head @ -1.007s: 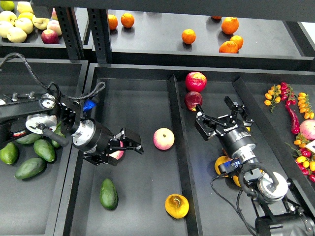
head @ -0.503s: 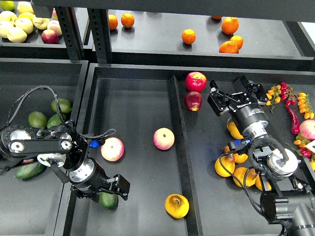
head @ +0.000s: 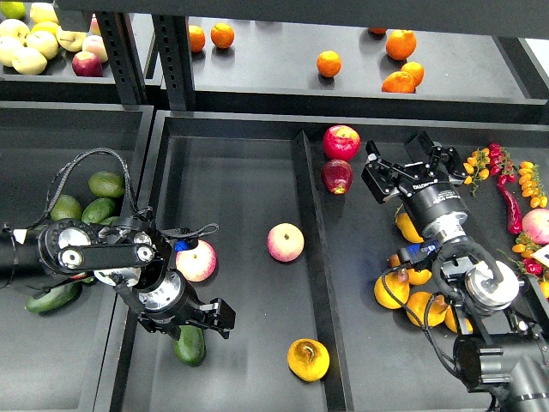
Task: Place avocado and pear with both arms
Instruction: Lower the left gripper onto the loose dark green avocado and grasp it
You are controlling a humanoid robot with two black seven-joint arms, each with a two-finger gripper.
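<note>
The dark green avocado lies near the front left of the middle tray. My left gripper is right over its upper end, jaws open, and hides part of it. I cannot tell whether it touches the avocado. The yellow-orange pear with a dark brown blotch lies at the front of the same tray, beside the divider. My right gripper is open and empty over the back of the right tray, far from both fruits.
Two pink-yellow apples lie in the middle tray. Two red apples and a pile of yellow-orange fruit are in the right tray. Several avocados fill the left tray. Oranges sit on the shelf.
My left gripper left the pink-yellow apple and dropped toward the front onto the avocado, then shifted slightly. My right gripper moved back and right, then held still.
</note>
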